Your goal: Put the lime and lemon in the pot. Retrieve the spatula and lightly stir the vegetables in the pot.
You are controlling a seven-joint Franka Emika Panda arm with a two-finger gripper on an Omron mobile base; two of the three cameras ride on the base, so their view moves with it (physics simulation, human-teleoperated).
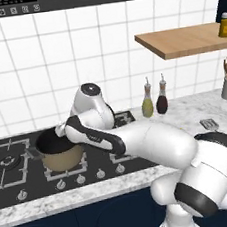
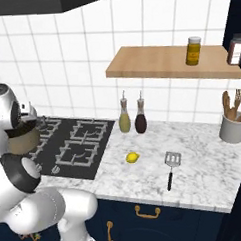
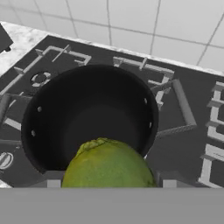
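The counter (image 2: 205,178), of white marble, is seen running along the tiled wall, with the black hob (image 1: 21,167) set into its left part. A wooden shelf (image 2: 154,63) is fixed to the wall above the right part of the counter, and a yellow jar (image 2: 193,50) and a dark jar (image 2: 235,49) are carried on it. The pot (image 1: 60,153) is placed on a near burner of the hob, and its dark inside is seen bare in the hand view. A grey holder (image 2: 233,127) with brown wooden utensils is set at the far right of the counter. Two bottles (image 2: 132,117), one olive and one dark, are stood side by side against the wall just right of the hob. The spatula (image 2: 171,166) is laid flat on the counter, head toward the wall, well apart from the pot. The lemon (image 2: 132,157) is left on the counter between the hob and the spatula. The hand (image 1: 63,129) is held over the pot's right rim, and the lime (image 3: 107,164) is gripped in it, above the near edge of the pot's opening.
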